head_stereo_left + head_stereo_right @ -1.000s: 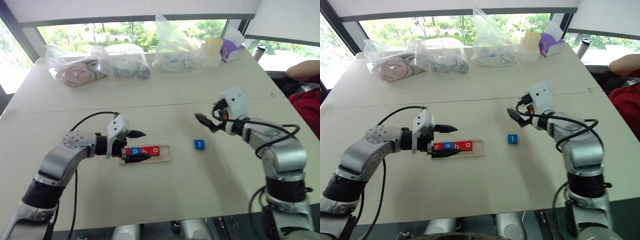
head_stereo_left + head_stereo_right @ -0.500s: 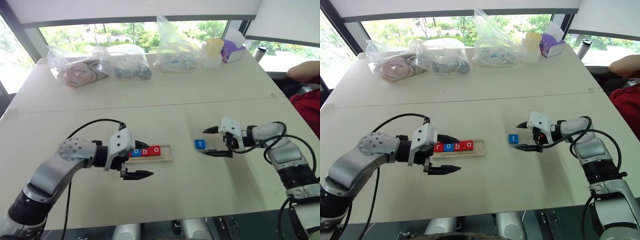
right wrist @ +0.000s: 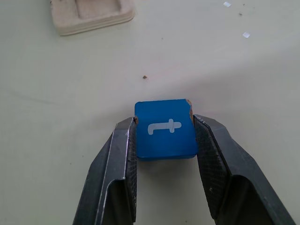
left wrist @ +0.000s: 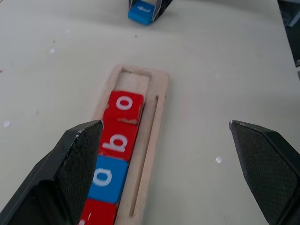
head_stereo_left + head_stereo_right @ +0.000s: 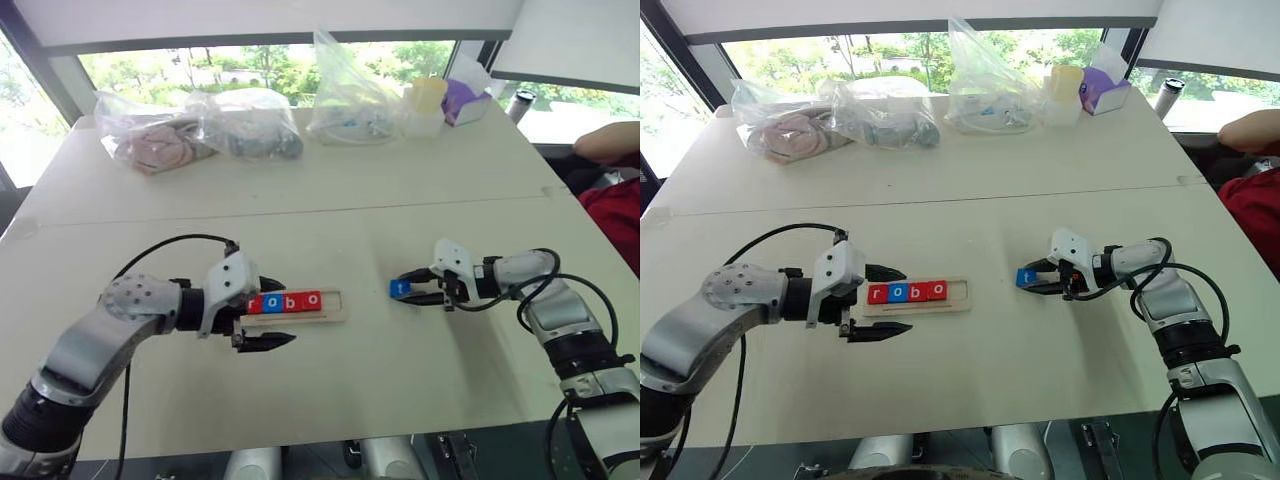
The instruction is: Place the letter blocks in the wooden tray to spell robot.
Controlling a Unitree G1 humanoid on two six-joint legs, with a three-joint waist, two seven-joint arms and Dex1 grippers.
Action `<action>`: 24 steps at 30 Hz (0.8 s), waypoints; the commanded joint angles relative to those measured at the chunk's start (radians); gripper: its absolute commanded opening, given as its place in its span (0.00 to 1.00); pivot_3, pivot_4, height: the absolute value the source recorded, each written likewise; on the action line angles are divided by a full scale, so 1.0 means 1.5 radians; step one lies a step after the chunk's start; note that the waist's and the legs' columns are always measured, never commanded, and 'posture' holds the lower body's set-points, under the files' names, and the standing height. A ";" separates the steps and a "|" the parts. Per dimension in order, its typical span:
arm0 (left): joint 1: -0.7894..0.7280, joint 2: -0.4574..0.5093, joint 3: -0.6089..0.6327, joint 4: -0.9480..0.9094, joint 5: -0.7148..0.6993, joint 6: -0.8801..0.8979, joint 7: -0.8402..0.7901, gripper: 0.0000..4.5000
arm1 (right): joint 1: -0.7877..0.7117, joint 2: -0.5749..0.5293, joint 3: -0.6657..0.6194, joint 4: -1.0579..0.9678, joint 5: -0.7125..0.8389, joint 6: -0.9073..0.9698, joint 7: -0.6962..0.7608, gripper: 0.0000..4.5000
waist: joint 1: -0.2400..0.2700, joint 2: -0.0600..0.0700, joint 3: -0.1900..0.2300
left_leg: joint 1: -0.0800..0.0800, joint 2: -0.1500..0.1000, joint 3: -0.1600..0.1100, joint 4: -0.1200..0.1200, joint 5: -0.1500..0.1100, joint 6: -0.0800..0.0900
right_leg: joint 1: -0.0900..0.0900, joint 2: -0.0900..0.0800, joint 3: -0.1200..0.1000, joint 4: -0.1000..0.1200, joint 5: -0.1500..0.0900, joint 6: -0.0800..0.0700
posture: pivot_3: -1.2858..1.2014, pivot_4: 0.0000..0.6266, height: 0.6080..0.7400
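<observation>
- The wooden tray (image 5: 294, 305) lies flat on the table (image 5: 330, 220), its long axis running left to right across the robot's front.
- Four letter blocks (image 5: 906, 292) sit in the tray's slot in a row, touching: red r, blue o, red b, red o, reading left to right from the head views.
- The slot's right end (image 4: 136, 78) has one bare place.
- The r block is partly cut off behind the left gripper's finger in the left wrist view, so its letter cannot be read there.
- The blue t block (image 3: 165, 129) lies on the table well to the right of the tray, roughly in line with the tray's long axis.
- The right gripper (image 5: 405, 287) points left towards the tray, its two fingers (image 3: 118, 164) pressed against opposite sides of the t block, holding it.
- The t block is not lifted off the table but still resting on it.
- The left gripper (image 5: 272, 314) is at the tray's left end, pointing right along it, fingers spread wide with one on each long side of the tray, holding nothing.
- Plastic bags (image 5: 240, 125) and a person's arm (image 5: 604, 140) are far beyond the tray.
</observation>
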 commanded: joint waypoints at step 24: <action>0.041 0.023 0.051 0.020 0.006 -0.043 -0.005 1.00 | -0.066 0.117 0.144 -0.132 -0.063 0.088 -0.071 0.26 | 0.004 0.000 0.000 | -0.001 0.000 -0.001 0.000 0.000 0.000 | -0.001 0.000 -0.001 0.001 0.000 0.000 | 0.52 0.24 1.00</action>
